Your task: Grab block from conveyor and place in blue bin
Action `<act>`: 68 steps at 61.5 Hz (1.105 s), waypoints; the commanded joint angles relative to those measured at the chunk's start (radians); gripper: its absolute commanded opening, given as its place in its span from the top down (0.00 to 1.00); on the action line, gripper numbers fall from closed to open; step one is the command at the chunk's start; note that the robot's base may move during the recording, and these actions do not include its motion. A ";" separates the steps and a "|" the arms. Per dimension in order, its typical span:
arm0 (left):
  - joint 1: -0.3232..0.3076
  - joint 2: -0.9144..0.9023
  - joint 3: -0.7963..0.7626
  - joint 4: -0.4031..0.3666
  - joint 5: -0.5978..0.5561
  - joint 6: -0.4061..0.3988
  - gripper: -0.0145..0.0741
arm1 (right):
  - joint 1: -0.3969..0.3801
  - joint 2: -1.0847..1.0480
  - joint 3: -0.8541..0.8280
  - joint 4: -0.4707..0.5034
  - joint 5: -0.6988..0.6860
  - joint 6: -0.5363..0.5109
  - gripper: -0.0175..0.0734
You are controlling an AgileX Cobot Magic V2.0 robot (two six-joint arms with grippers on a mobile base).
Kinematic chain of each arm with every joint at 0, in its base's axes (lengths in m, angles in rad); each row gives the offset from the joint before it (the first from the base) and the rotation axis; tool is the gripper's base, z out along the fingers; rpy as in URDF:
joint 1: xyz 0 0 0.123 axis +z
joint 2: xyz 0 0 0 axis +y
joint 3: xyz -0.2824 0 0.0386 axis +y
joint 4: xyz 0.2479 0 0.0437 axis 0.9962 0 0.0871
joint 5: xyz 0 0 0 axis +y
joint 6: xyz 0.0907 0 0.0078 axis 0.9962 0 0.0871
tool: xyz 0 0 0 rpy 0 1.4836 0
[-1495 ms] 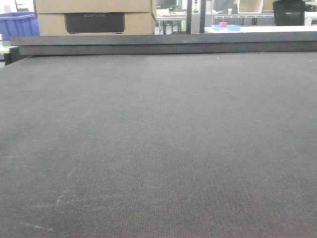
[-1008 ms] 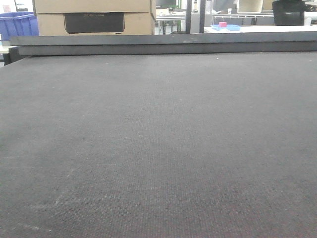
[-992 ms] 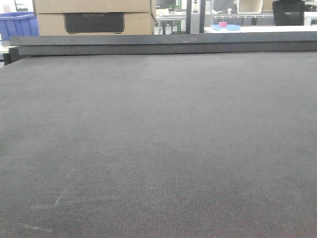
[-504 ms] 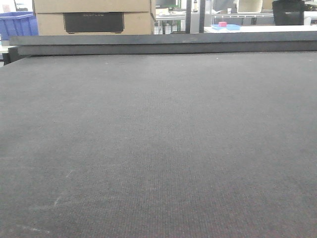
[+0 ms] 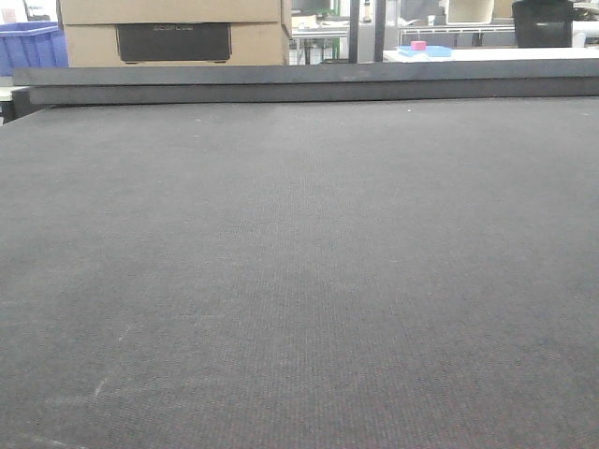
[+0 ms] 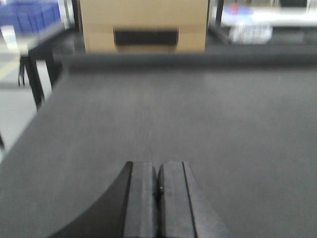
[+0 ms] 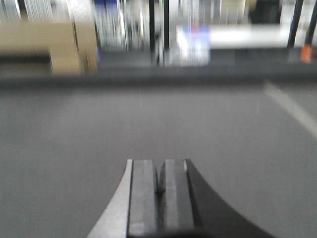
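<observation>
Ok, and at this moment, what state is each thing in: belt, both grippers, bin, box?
conveyor: flat, no block on the part in view.
left gripper: shut, nothing between the fingers, over the belt.
right gripper: shut, empty, over the belt.
blue bin: upright beyond the belt's far left, inside hidden.
cardboard box: upright behind the edge bar, top out of frame.

Dark grey woven conveyor [image 5: 299,281], tan cardboard box [image 5: 173,11], blue crate [image 5: 33,49]

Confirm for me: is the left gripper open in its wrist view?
No, the left gripper is shut, its fingers pressed together over the conveyor.
</observation>
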 commanded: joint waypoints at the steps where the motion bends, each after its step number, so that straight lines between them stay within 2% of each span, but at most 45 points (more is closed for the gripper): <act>1: 0.002 0.150 -0.113 0.000 0.137 -0.002 0.96 | -0.004 0.147 -0.107 0.007 0.165 -0.001 0.99; 8: 0.002 0.339 -0.240 -0.034 0.318 -0.002 0.96 | -0.004 0.342 -0.231 0.009 0.283 -0.001 0.99; 13: 0.002 0.436 -0.302 -0.044 0.369 -0.002 0.96 | -0.004 0.451 -0.290 0.009 0.325 -0.001 0.99; 28: 0.002 0.644 -0.360 -0.063 0.348 -0.002 0.96 | -0.004 0.682 -0.397 0.046 0.472 -0.003 0.99; 34: 0.004 0.696 -0.368 -0.060 0.327 -0.058 0.96 | -0.004 0.773 -0.417 0.046 0.525 -0.003 0.99; 49: 0.025 0.808 -0.398 -0.062 0.357 -0.077 0.96 | -0.004 0.990 -0.440 0.046 0.540 -0.003 0.97; 54: 0.025 0.833 -0.398 -0.062 0.366 -0.077 0.96 | -0.004 1.042 -0.440 0.046 0.524 -0.003 0.88; 64: 0.025 0.848 -0.398 -0.066 0.372 -0.077 0.96 | -0.004 1.124 -0.440 0.042 0.467 -0.003 0.48; 68: 0.025 0.848 -0.398 -0.066 0.372 -0.077 0.96 | -0.004 1.149 -0.440 0.029 0.449 -0.003 0.39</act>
